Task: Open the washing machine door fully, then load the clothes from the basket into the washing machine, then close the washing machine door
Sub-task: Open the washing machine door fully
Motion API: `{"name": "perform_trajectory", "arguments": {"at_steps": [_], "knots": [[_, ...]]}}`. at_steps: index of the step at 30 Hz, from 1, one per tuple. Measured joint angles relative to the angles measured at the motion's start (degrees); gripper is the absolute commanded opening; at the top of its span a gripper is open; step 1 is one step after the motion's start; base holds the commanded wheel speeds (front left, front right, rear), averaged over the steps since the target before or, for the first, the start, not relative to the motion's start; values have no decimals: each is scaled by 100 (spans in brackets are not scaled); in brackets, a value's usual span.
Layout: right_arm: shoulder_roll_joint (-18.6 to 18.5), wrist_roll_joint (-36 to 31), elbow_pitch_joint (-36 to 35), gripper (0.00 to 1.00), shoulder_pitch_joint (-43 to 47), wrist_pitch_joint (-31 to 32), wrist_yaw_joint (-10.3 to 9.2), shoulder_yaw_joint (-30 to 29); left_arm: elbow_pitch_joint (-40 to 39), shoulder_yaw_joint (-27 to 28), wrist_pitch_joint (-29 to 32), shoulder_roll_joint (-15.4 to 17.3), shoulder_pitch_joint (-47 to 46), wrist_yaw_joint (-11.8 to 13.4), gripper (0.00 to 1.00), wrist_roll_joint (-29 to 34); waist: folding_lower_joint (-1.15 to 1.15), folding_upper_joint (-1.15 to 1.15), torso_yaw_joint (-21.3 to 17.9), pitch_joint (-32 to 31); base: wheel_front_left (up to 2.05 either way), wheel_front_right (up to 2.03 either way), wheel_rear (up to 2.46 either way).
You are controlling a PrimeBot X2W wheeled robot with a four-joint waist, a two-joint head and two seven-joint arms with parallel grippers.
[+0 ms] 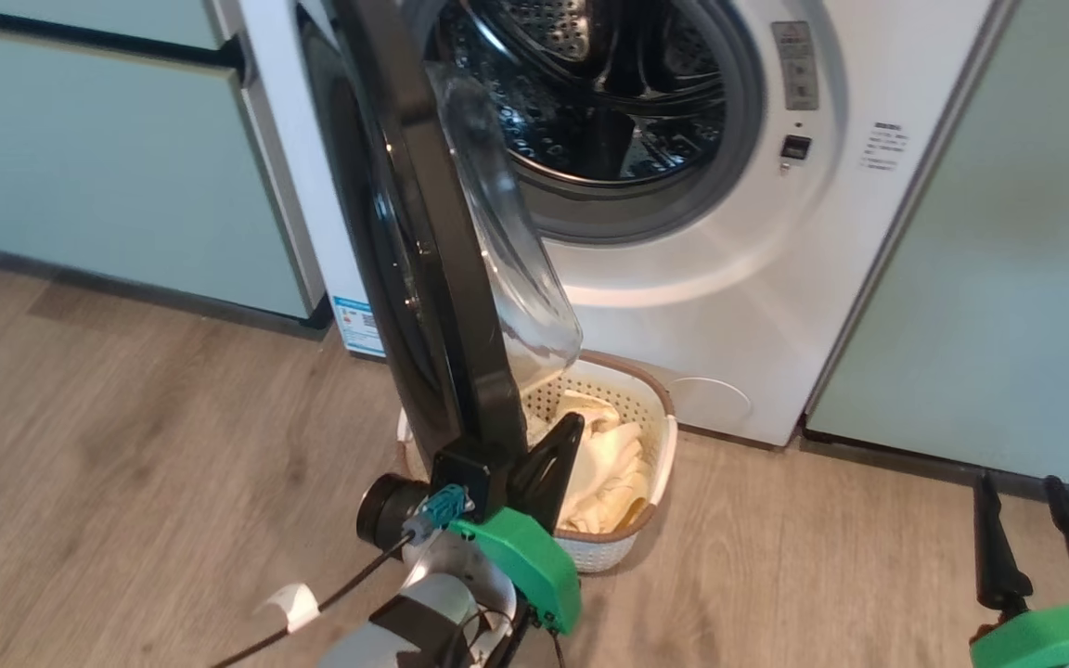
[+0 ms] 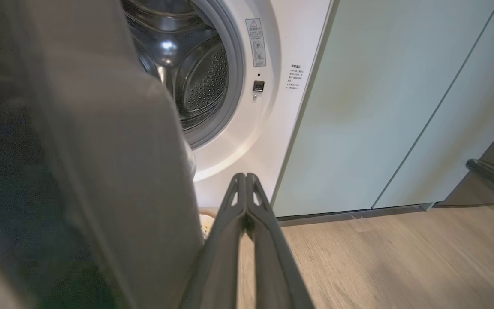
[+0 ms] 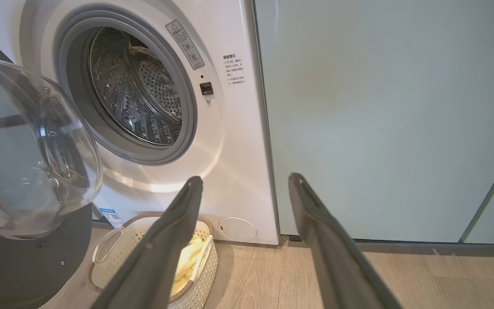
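The white washing machine point(image 1: 729, 278) has its steel drum point(image 1: 590, 83) exposed. The washing machine door point(image 1: 432, 278) stands swung out, edge-on in the head view, with its glass bowl point(image 3: 28, 150) facing the opening. My left gripper point(image 1: 573, 425) is shut with nothing between its fingers point(image 2: 245, 189). It sits low beside the door's inner side, over the basket. The cream basket point(image 1: 650, 408) stands on the floor under the door, against the washer, and holds the pale yellow clothes point(image 1: 609, 473). My right gripper point(image 1: 1017, 482) hangs open at the lower right, away from everything, its fingers point(image 3: 178, 223) spread wide.
Pale green cabinets flank the washer on the left point(image 1: 108, 158) and on the right point(image 1: 1008, 260). Wooden floor point(image 1: 145, 464) spreads to the left and right of the basket. A dark cable point(image 1: 340, 594) runs from my left wrist.
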Motion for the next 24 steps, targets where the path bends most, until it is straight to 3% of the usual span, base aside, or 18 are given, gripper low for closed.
{"name": "perform_trajectory", "arguments": {"at_steps": [24], "knots": [[147, 0, 4, 100, 3, 0, 0, -10, -767, 33, 399, 679, 476, 290, 0, -13, 0, 0, 749, -93, 0, 0, 0]]}}
